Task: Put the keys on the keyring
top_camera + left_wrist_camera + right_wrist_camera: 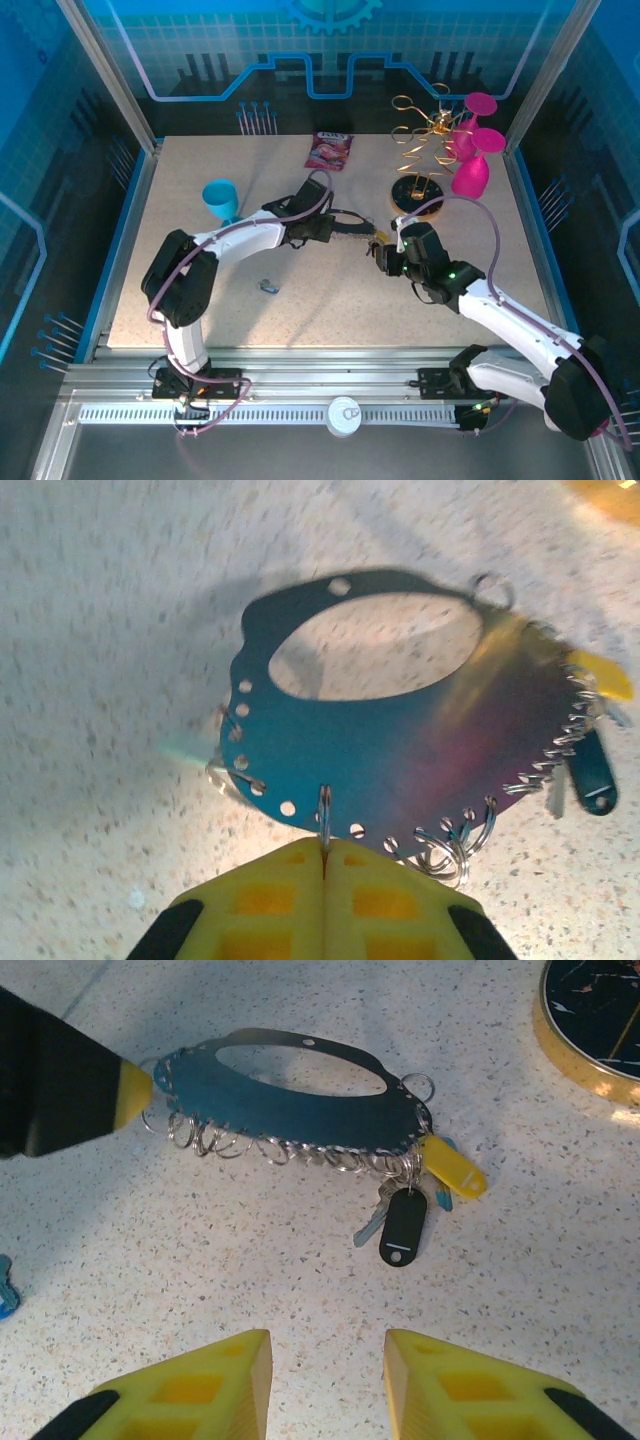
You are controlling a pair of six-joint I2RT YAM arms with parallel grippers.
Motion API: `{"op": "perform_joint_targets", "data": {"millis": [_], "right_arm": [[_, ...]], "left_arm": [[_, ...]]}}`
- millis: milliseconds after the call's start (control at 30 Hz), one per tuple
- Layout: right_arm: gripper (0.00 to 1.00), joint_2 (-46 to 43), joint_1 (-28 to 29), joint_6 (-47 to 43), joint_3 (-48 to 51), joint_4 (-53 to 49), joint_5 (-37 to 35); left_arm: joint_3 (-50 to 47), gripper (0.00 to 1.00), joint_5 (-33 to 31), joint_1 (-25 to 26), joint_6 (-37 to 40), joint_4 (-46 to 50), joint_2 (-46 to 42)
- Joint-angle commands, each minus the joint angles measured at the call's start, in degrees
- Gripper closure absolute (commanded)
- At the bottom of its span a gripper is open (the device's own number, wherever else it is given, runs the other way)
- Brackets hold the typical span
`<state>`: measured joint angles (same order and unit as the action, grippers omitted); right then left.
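The left gripper (323,858) has its yellow fingers pressed tight together on the near edge of the keyring (300,1118), right where one of the small wire rings sits. The keyring is a flat bluish plate with an oval opening and a row of little holes and wire rings around its rim. It sits out in the middle of the table (300,300), between the two arms, with its shadow on the speckled surface beneath it. At the end away from the left gripper a bunch of keys (403,1225) hangs from the rim rings: one with a yellow tag (455,1167), one with a black tag, and a bluish one tucked behind them. Whether the tags touch the table I cannot tell. The right gripper (326,1338) faces that bunch with its fingers set apart and nothing between them, close to the keys but not touching. One more blue key (267,286) lies loose on the table nearer the left arm. Further back stand a blue cup (222,195), a pink packet (330,150), a gold wire rack (420,140) on a round base, and two pink goblets (470,160).
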<state>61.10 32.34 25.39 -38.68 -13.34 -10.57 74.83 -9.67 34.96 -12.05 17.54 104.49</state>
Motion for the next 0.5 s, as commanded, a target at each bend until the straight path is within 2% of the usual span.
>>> {"op": "perform_joint_targets", "data": {"millis": [0, 233, 333, 467], "right_arm": [[0.63, 1.36, -1.6, -4.82, -2.16, 4.25, 4.33], [0.59, 2.62, -6.17, -10.08, -4.03, 9.05, 11.54], [0.59, 2.3, -9.54, -9.92, -3.83, 10.38, 15.61], [0.57, 0.09, -11.38, -11.28, -2.69, 11.84, 17.72]], "left_arm": [[-1.13, 1.0, -2.15, 0.83, 15.25, -6.66, -4.08], [-8.87, 1.0, 0.39, 2.51, 40.27, -19.91, -10.6], [-7.93, 1.0, 1.7, 2.13, 45.56, -18.08, -11.79], [-6.27, 1.0, 10.87, 0.15, 48.46, -14.24, -13.36]]}}
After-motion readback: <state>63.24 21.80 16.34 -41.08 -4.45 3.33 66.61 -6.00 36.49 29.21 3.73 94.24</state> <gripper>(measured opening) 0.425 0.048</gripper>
